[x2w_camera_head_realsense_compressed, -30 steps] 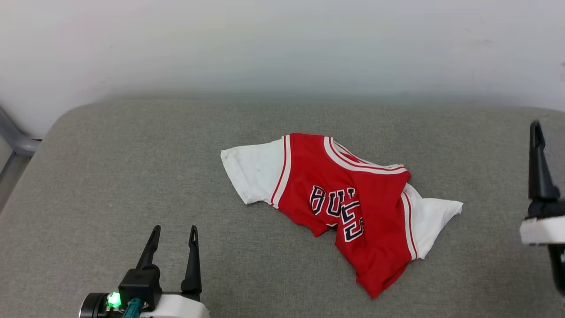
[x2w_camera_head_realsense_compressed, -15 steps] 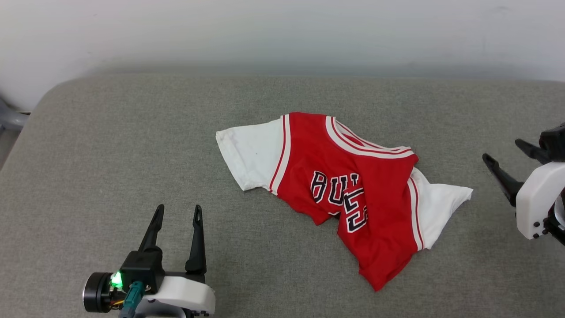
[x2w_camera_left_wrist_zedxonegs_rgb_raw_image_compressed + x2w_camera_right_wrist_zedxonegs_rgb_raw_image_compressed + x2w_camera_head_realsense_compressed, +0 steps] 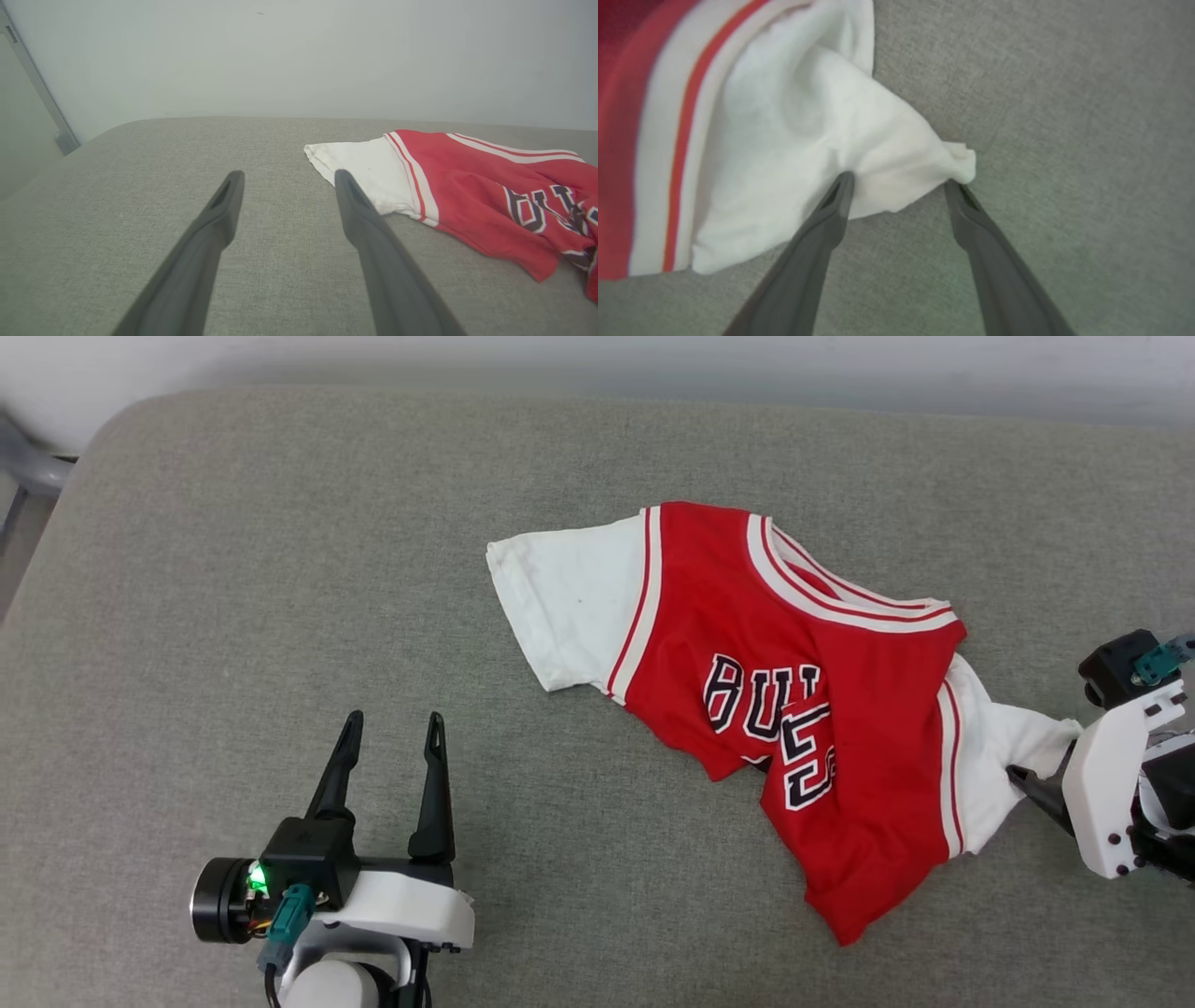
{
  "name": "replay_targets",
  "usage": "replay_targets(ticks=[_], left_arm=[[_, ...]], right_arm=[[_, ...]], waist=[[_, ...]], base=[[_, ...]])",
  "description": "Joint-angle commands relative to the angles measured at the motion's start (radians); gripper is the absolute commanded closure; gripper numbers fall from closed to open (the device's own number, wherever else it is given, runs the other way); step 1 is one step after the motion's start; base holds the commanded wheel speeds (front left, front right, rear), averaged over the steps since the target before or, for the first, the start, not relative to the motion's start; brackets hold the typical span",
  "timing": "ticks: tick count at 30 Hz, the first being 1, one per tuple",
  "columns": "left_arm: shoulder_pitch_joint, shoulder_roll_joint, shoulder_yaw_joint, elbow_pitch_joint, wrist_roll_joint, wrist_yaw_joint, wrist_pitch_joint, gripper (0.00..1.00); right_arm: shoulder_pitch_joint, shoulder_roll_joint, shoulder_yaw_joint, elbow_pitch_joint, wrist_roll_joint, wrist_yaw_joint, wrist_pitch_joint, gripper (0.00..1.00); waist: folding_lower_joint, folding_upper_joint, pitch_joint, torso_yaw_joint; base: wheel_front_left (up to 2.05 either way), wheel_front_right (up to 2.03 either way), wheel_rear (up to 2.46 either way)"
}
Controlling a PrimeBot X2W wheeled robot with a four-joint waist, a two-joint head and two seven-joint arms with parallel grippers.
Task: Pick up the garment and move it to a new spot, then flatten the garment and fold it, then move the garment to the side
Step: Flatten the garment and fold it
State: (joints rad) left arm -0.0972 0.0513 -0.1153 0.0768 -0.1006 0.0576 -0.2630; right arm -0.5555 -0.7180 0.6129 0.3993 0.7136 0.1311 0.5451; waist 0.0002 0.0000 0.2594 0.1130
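On the grey woven fabric cushion [image 3: 233, 569] lay the garment [image 3: 794, 709], a red basketball-style T-shirt with white short sleeves, crumpled and front side up. Its red-and-white striped collar sat at the garment's far edge, and one white sleeve spread flat on its left. The red body was folded over itself, so the black, white-outlined lettering showed "BU" and the upper parts of the next letters before a fold covered the rest, and a black numeral with the same outline showed on that overlapping flap. The hem ran to a point at the garment's near right corner. The other white sleeve, bunched and narrowing to a tip, stuck out at the garment's right side. The right claw [image 3: 899, 181] was at that tip with its two long dark fingers spread apart: one fingertip [image 3: 843, 184] pressed against the white cloth, the other touched the sleeve's very end, and the cloth between them was not pinched. The right arm's white wrist housing [image 3: 1106, 793] stood just right of the garment. The left claw [image 3: 393, 719] hovered well apart from the garment, near and to the left of its flat sleeve, fingers parted wide and holding nothing, pointing away from the robot over bare cushion. A small green light [image 3: 254, 875] glowed on its dark wrist block. Beyond the garment's far edge rose a plain pale wall [image 3: 280, 56].
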Motion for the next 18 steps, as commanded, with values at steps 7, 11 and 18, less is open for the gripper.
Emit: replay_targets(ticks=[7, 11, 18], left_arm=[[-0.008, -0.001, 0.009, -0.001, -0.009, 0.014, -0.003, 0.0], [0.006, -0.002, 0.02, 0.003, -0.009, 0.016, -0.003, 0.0], [0.02, -0.001, 0.017, 0.002, -0.015, 0.011, -0.003, 0.0]], right_arm=[[0.002, 0.026, 0.097, 0.065, 0.074, 0.001, -0.045, 0.53], [-0.026, 0.004, 0.115, 0.077, 0.085, 0.0, -0.134, 1.0], [-0.008, -0.047, 0.074, 0.113, 0.143, -0.001, -0.248, 1.0]], waist=[[-0.0002, 0.0, 0.012, 0.015], [-0.0002, 0.0, -0.009, -0.006], [-0.0002, 0.0, -0.046, -0.032]], base=[[0.0, 0.0, 0.0], [0.0, 0.0, 0.0], [0.0, 0.0, 0.0]])
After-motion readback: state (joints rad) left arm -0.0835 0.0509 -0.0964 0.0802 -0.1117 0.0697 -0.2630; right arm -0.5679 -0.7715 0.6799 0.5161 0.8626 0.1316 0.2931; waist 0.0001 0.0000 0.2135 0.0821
